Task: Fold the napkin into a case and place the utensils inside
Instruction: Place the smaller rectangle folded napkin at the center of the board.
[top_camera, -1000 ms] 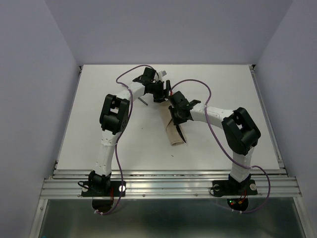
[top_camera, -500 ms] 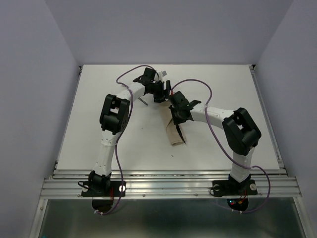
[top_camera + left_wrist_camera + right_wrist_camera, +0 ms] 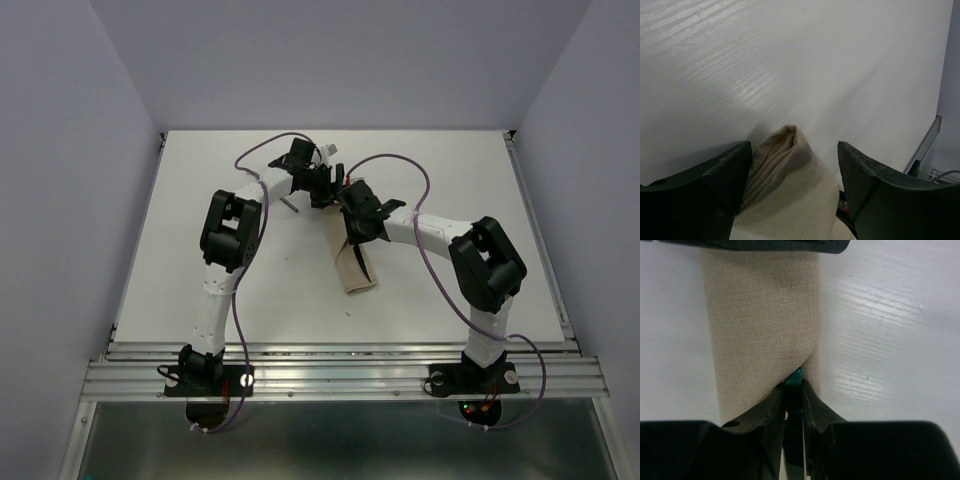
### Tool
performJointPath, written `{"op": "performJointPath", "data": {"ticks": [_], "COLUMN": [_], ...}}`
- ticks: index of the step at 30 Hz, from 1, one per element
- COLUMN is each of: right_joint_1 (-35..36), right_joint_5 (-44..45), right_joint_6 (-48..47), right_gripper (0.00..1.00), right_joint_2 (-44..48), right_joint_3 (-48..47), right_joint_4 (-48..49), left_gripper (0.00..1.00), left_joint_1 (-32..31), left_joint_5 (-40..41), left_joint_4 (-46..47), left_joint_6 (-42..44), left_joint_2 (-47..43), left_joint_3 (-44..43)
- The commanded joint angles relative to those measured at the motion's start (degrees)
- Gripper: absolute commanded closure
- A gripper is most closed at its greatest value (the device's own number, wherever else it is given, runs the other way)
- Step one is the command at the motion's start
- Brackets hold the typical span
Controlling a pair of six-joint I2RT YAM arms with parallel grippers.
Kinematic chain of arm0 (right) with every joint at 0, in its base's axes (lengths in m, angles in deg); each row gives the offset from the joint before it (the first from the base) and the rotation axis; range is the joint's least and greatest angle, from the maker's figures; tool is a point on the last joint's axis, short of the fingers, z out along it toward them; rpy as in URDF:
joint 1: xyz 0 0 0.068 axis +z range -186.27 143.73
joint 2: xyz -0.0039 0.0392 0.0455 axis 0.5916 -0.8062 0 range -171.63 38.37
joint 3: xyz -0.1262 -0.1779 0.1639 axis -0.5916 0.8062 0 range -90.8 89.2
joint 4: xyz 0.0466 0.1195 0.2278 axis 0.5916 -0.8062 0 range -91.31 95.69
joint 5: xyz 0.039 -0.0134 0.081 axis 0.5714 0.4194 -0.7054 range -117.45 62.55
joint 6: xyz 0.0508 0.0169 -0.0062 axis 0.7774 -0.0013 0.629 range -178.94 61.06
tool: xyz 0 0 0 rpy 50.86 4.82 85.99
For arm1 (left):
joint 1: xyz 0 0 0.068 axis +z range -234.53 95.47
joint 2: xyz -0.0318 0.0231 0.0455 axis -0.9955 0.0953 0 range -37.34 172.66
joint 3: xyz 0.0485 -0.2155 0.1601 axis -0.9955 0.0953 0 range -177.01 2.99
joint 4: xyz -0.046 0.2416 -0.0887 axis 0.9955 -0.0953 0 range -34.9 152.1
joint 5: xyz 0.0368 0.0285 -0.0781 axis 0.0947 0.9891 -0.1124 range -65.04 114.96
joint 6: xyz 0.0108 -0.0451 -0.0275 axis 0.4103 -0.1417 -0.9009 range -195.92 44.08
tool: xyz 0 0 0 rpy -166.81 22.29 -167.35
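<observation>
The napkin (image 3: 352,268) lies folded as a narrow beige-tan case in the middle of the table. In the right wrist view the case (image 3: 760,315) runs away from the fingers. My right gripper (image 3: 795,386) is shut on a thin utensil (image 3: 797,375) whose teal-looking tip goes in under the cloth's fold. My right gripper (image 3: 356,232) is over the case's far half. My left gripper (image 3: 322,190) is open at the case's far end. In the left wrist view its jaws (image 3: 795,165) straddle the folded cloth end (image 3: 785,180) and touch it. Another grey utensil (image 3: 289,205) lies left of the grippers.
Purple cables (image 3: 415,178) loop over both arms above the far half of the table. The table's metal edge rail (image 3: 924,150) shows at the right of the left wrist view. White table surface (image 3: 460,170) lies right of the arms.
My right gripper has shifted slightly toward the far end of the case with the utensil. More of the cloth's near end shows. The left gripper has stayed put.
</observation>
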Motion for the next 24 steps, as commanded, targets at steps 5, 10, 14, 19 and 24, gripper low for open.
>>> {"op": "performJointPath", "data": {"ticks": [5,10,14,19,24], "right_joint_1": [-0.47,-0.47,-0.47,-0.47,0.06], "right_joint_5": [0.43,-0.45,-1.24,-1.68,-1.94], "right_joint_6": [1.39,1.13,0.60,0.42,0.51], "right_gripper": [0.72,0.68,0.68,0.71,0.71], "right_joint_2": [1.45,3.30,4.00,3.92,4.00], "right_joint_3": [-0.48,0.93,2.16,3.30,3.66], "right_joint_4": [4.14,4.31,4.14,4.14,4.14], "left_gripper": [0.20,0.20,0.20,0.20,0.20], "left_joint_1": [-0.84,-0.93,-0.93,-0.93,-0.93], "left_joint_5": [0.41,0.41,0.59,0.59,0.76], "left_joint_4": [-2.99,-2.99,-3.25,-3.95,-4.74], "left_joint_6": [1.06,1.06,1.14,1.15,1.23], "left_joint_2": [-2.14,-2.05,-2.06,-1.71,-1.35], "left_joint_3": [1.81,2.16,1.90,0.93,0.05]}}
